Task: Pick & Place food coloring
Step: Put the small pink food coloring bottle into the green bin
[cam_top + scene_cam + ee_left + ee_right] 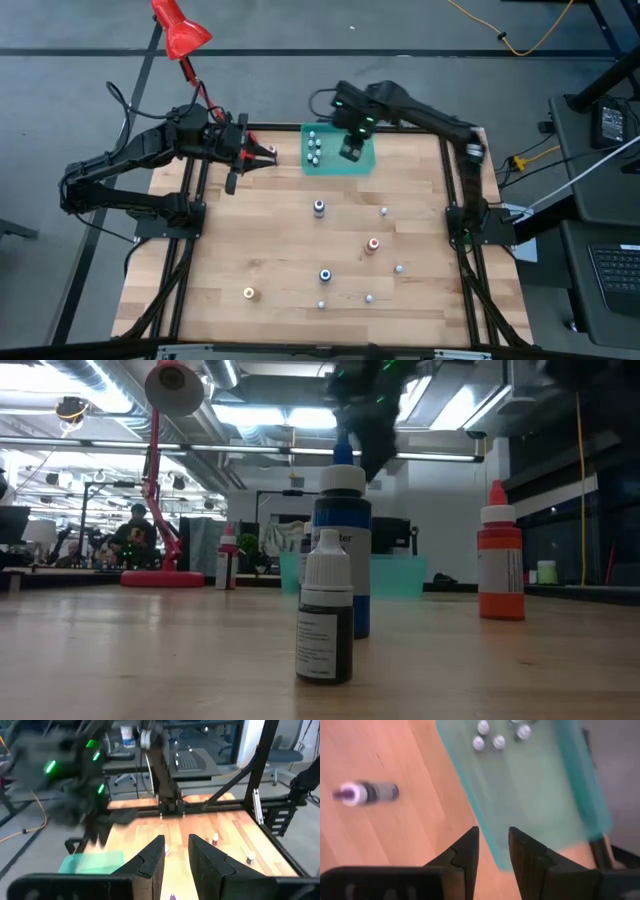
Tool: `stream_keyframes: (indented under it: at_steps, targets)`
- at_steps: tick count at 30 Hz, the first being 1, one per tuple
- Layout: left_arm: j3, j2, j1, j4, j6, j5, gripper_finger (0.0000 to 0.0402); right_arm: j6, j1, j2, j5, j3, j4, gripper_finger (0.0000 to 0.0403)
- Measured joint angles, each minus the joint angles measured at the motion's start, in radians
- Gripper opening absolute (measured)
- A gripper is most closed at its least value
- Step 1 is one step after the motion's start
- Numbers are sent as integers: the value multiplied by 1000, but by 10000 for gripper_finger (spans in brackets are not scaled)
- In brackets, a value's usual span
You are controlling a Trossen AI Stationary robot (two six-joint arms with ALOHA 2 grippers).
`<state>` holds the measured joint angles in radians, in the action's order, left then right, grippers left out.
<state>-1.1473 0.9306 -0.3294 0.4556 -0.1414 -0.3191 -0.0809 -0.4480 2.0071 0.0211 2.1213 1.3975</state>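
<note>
Food coloring bottles stand scattered on the wooden table: purple (319, 207), red-orange (373, 244), blue (325, 274), yellow (248, 293), pink (270, 152) and a few tiny whitish ones (384, 211). Several small white-capped bottles (492, 735) stand in the far-left part of the teal tray (355, 165) at the table's far edge. My right gripper (492, 850) hangs above the tray's near edge, pointing down, open a little with nothing between its fingers. My left gripper (176, 855) hovers high at the far left, open a little and empty, just left of the pink bottle.
A red desk lamp (178, 28) stands on the table near its far left corner. In the low view a small dark bottle (325, 615) stands nearest, with the blue bottle (342, 530) behind it and the red-orange one (500, 565) to the right. The table's black frame (460, 215) runs along its sides.
</note>
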Motion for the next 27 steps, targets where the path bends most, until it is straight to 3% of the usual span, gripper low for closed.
stream_keyframes:
  at_steps: [5,12,18,23,27]
  targets:
    - [0,0,0,35,-6,0,82,-28,8,-368,-7,-443,-215,107]
    - [0,0,0,39,-11,12,82,-76,8,-810,158,-975,-447,108]
    - [0,0,-16,39,2,14,82,-24,8,-985,217,-1178,-458,108]
    - [0,0,-38,44,21,13,82,-2,8,-1028,262,-1257,-460,111]
    - [0,0,-42,44,24,13,82,29,16,-1027,316,-1296,-463,146]
